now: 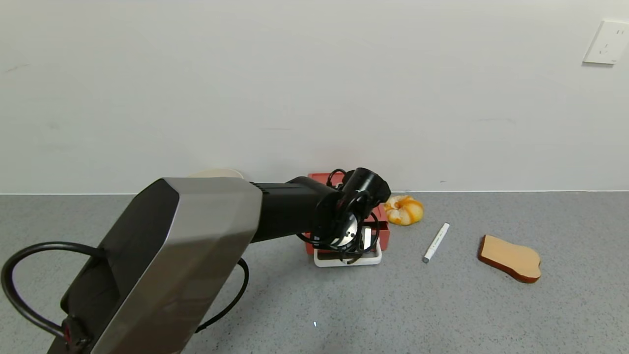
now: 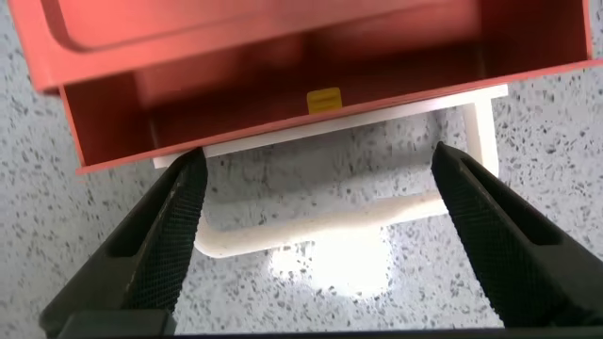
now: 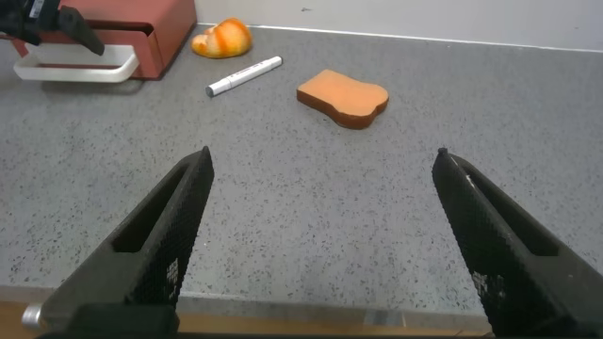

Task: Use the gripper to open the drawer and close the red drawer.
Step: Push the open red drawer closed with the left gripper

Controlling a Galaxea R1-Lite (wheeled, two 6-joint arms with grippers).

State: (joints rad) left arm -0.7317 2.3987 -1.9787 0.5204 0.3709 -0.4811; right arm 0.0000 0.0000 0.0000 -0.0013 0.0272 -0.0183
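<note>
The red drawer (image 2: 283,104) sits in its red casing (image 1: 381,216) at the back of the grey countertop, against the wall. The tray stands a little way out of the casing, and a yellow sticker (image 2: 324,99) shows inside it. Its white loop handle (image 1: 348,259) sticks out in front, just above the counter. My left gripper (image 2: 320,155) hangs over the handle (image 2: 311,226), open, with one black finger (image 2: 170,226) near each end of the loop, touching nothing. My right gripper (image 3: 320,160) is open and empty, low over the counter's front edge, far from the drawer (image 3: 141,38).
A bread roll (image 1: 404,210) lies right of the casing. A white marker (image 1: 436,242) and a toast slice (image 1: 510,257) lie farther right. A beige plate (image 1: 216,173) shows behind my left arm. The wall stands right behind the casing.
</note>
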